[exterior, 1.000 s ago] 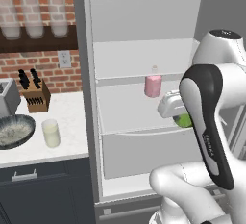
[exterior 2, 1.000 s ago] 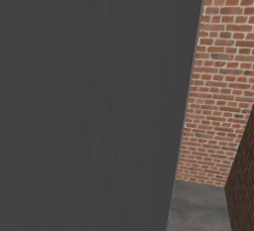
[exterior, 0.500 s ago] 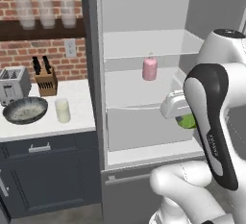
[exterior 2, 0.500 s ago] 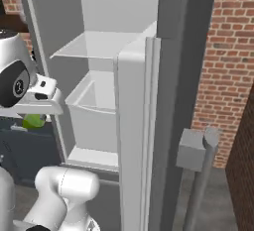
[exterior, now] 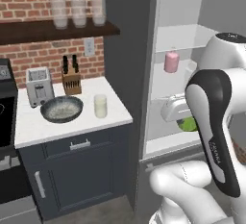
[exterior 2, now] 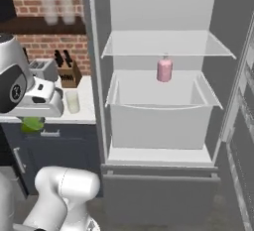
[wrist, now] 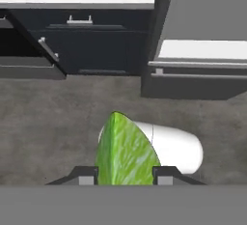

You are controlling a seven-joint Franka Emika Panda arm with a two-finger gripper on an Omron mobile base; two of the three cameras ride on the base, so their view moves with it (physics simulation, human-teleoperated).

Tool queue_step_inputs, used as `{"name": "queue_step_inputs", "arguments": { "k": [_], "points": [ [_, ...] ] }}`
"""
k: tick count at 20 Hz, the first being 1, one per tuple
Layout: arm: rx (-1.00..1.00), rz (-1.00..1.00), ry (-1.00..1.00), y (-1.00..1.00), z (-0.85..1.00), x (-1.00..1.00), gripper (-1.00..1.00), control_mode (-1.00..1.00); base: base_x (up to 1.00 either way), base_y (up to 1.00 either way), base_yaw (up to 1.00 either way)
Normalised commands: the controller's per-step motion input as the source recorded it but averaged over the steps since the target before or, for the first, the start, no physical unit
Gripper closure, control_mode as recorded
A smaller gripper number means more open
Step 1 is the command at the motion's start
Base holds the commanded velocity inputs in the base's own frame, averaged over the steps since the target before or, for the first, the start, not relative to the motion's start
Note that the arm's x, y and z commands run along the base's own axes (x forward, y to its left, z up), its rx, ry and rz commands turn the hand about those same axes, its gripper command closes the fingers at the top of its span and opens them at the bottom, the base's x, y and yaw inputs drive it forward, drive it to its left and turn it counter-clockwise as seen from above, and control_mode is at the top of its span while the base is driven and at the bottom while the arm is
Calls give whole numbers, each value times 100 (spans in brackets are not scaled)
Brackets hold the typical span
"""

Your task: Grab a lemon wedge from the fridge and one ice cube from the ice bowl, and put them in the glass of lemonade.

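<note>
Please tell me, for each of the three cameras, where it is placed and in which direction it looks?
Left base view: behind the white arm, on its left, facing the white counter and the open dark grey fridge.
Right base view: behind the arm, on its right, facing straight into the fridge; arm at lower left.
Hand view: on the hand, looking down at the grey floor; the tool grips the bright green lemon wedge.
Both base views share the pink white-capped bottle, the short clear glass of lemonade and the silver toaster.

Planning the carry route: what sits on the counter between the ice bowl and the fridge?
The glass of lemonade stands between the ice bowl and fridge, in the left base view.
</note>
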Motion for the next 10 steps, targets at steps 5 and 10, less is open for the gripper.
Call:
{"name": "queue_step_inputs", "arguments": {
  "k": [5,10],
  "points": [
    [0,0,0,0,0,0,100,100,58,89,-39],
    [0,0,0,0,0,0,100,100,61,73,-16]
  ]
}}
